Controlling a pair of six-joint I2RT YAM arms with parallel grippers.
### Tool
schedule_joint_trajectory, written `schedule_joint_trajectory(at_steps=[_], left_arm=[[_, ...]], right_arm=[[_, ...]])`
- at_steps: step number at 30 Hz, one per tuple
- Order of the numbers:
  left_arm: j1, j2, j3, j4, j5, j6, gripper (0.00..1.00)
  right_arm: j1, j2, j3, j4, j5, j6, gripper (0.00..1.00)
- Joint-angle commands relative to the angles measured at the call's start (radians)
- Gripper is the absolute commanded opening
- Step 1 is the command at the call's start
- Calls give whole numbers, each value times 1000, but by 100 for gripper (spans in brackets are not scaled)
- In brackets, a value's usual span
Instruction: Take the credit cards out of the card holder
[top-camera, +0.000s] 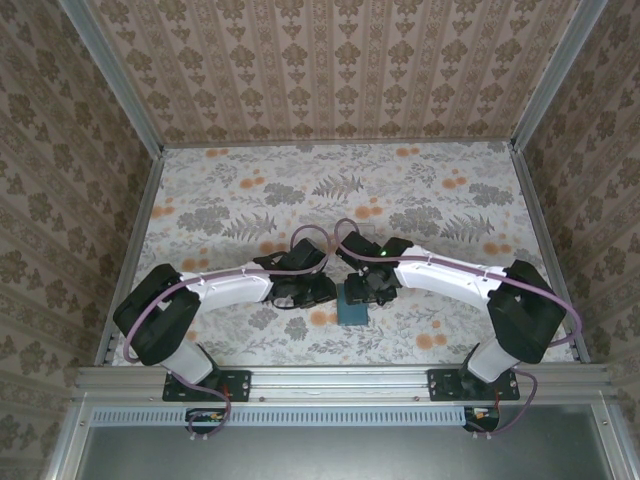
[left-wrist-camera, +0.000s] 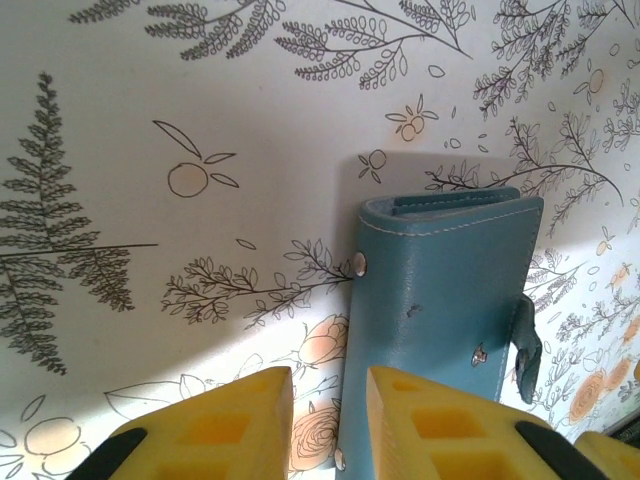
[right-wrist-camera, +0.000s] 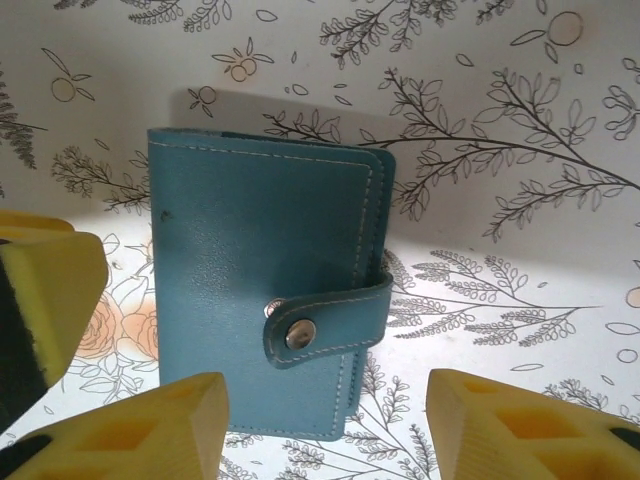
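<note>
Folded-shut card holder (right-wrist-camera: 260, 290) lies below spread right end effector (right-wrist-camera: 330, 425), seemingly untouched

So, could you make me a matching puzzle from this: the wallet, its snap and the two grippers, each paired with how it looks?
Things:
1. wallet
2. snap
3. left gripper
4. right gripper

Looks:
a. jaws wide apart
b. silvery, unfastened
c. teal, folded shut
d. jaws nearly together

Pairs: 1-c, 2-b, 3-d, 4-a
</note>
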Motion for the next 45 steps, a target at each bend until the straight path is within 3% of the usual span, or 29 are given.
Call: schedule_joint_trajectory(at_steps=[1, 8, 15, 24, 31, 45], left_arm=[[8, -29, 1, -42, -31, 23, 26], [11, -50, -11, -34, -30, 32, 27], [11, -58, -15, -30, -31, 34, 28], [-1, -53, 24, -108, -65, 56, 29], [-21, -31, 80, -166, -94, 74, 30], [-83, 66, 237, -274, -144, 113, 30]], right_arm=[[-2, 31, 3, 25, -26, 4, 61], [-2, 92, 24, 31, -14, -4, 69], [-5, 119, 16, 4, 29, -6, 69], [-31, 48, -27, -16, 52, -7, 64], [-59, 5, -64, -19, 53, -18, 54], [-117, -64, -165, 39, 21, -45, 22]])
